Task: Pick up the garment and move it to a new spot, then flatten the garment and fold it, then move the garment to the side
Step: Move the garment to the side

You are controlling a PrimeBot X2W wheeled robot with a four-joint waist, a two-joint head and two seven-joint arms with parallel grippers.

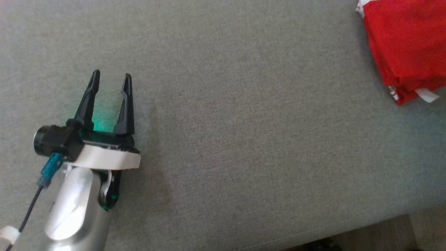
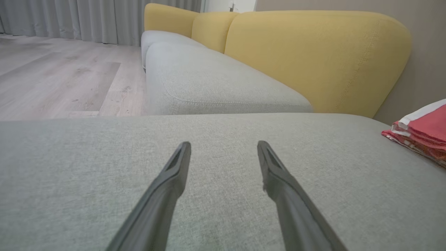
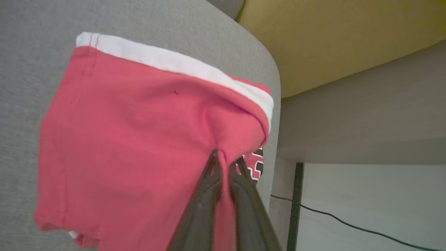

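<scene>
The right gripper has its fingers pressed together on a pinched ridge of the red garment, near the rounded corner edge of the grey cushion. The folded garment, white band along one edge, seems to lie on the cushion there, though blur makes that unsure. The left gripper is spread over a wide bare stretch of the cushion, well apart from the garment.

We list a home living room: grey sofa, yellow back cushions, pale wood floor, grey curtains at far left.
</scene>
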